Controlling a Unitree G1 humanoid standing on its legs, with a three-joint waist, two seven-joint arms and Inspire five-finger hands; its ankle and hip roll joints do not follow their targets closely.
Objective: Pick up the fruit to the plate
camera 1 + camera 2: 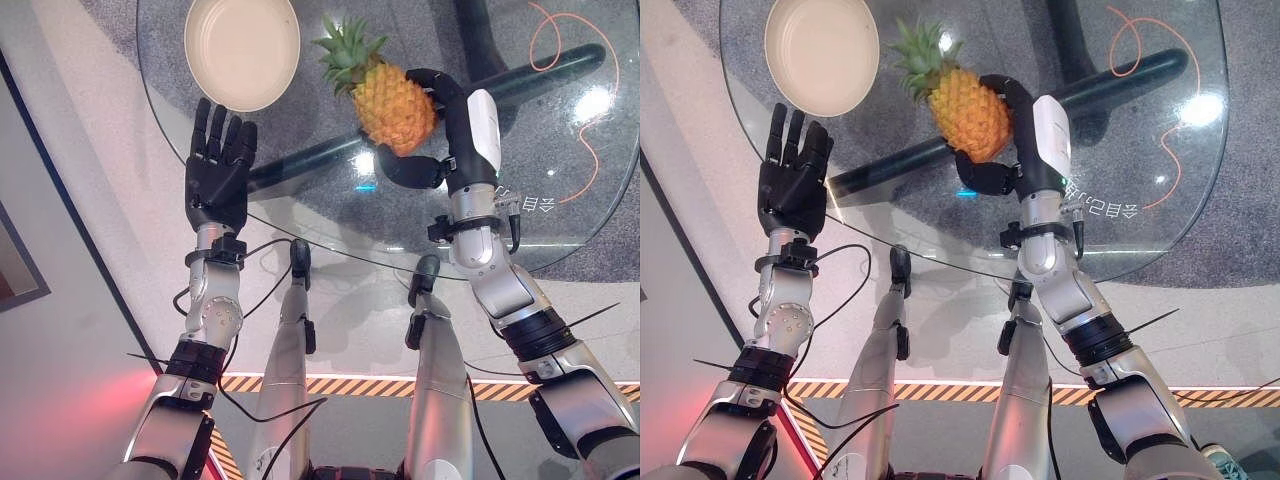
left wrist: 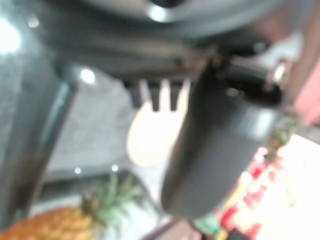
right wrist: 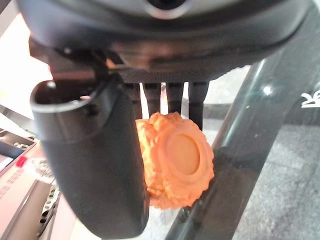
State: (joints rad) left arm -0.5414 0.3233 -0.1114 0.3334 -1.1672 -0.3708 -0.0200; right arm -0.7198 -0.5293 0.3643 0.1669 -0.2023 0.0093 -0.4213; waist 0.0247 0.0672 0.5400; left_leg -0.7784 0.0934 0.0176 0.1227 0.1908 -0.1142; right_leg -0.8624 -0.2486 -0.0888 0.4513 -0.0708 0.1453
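Right hand (image 1: 455, 140) gripped the pineapple (image 1: 392, 100) at frame centre, short of the bare plate (image 1: 242, 50) upper left; left hand (image 1: 218, 165) flat, fingers straight; carry and placing remained.

My right hand (image 1: 455, 135) is wrapped round the pineapple (image 1: 390, 100) over the glass table (image 1: 560, 220); the plate (image 1: 242, 50) lies just beyond my flat left hand (image 1: 218, 175), left of the pineapple.

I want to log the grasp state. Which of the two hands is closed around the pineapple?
The right hand: its fingers and thumb curl round the pineapple on the glass table. The left hand is open, fingers straight, beside the plate, holding nothing.
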